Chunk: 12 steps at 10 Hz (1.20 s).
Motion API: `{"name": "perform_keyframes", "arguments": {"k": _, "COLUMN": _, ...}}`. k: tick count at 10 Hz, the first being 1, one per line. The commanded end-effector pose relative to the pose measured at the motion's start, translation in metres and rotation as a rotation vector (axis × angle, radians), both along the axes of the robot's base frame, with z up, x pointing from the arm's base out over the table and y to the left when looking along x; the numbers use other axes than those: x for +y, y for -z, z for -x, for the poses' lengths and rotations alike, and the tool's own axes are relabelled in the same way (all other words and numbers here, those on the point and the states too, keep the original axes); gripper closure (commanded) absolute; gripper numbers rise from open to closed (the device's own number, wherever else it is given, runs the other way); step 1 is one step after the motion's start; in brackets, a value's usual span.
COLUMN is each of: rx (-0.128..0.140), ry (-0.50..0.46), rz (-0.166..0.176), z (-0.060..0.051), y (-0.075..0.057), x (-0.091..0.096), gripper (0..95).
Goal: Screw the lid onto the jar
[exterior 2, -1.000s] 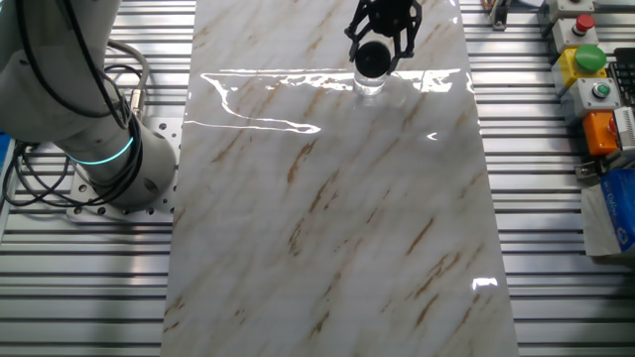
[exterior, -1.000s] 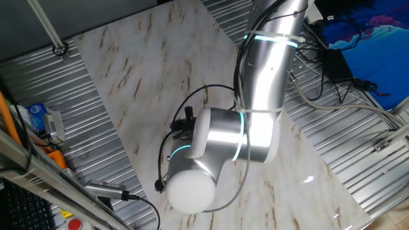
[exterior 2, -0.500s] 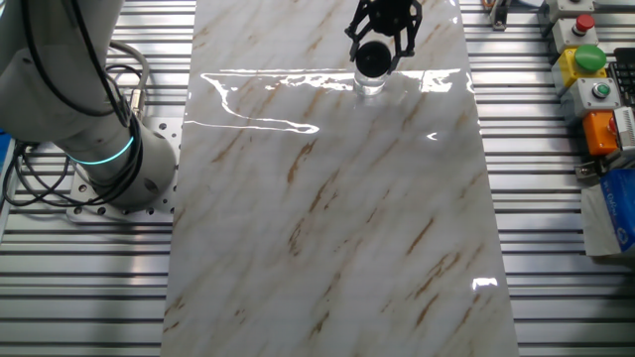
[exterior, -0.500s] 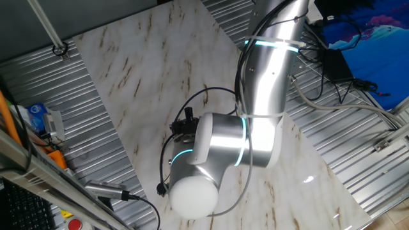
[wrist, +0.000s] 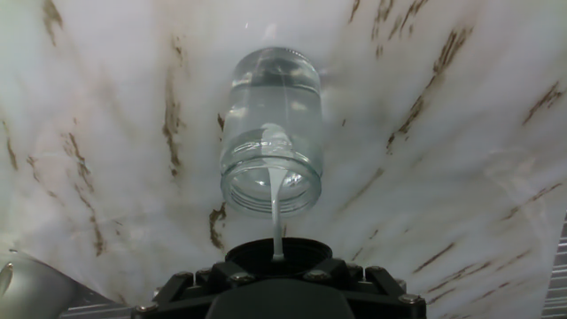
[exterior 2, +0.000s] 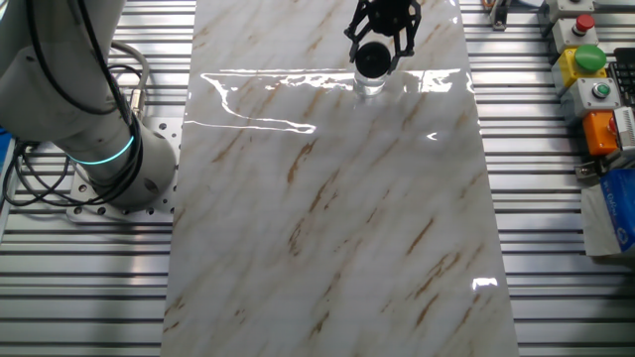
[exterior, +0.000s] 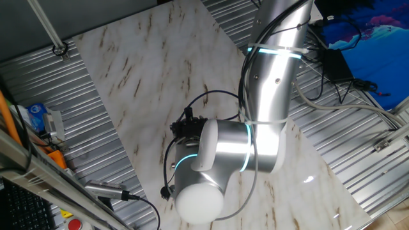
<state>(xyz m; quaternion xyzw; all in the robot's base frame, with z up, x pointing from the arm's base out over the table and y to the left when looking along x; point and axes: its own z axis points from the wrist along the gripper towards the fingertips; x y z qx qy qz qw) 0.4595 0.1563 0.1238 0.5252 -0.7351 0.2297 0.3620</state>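
One hand (exterior 2: 382,35) at top centre, clamped on the lid (exterior 2: 372,59) | lid poised over the open jar (wrist: 270,133) | jar upright on the table (exterior 2: 327,218)

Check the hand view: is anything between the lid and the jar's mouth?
Nothing solid: the lid, held in the gripper, sits just short of the jar; only bare marble shows there.
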Motion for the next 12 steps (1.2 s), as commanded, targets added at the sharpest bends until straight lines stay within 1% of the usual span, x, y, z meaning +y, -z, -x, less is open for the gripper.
{"name": "perform_keyframes", "arguments": {"k": 1, "rx": 0.0, "ry": -0.001, "rz": 0.004, "z": -0.0005, "y": -0.0002, "x": 0.0002, "gripper": 95.0}}
{"name": "perform_keyframes", "arguments": {"k": 4, "rx": 0.001, "ry": -0.012, "rz": 0.013, "z": -0.0015, "y": 0.0004, "x": 0.0008, "gripper": 95.0}}
{"name": "perform_keyframes", "arguments": {"k": 8, "rx": -0.006, "ry": -0.035, "rz": 0.031, "z": -0.0024, "y": 0.0015, "x": 0.0006, "gripper": 95.0}}
{"name": "perform_keyframes", "arguments": {"k": 12, "rx": -0.01, "ry": -0.043, "rz": 0.037, "z": -0.0049, "y": 0.0037, "x": 0.0015, "gripper": 95.0}}
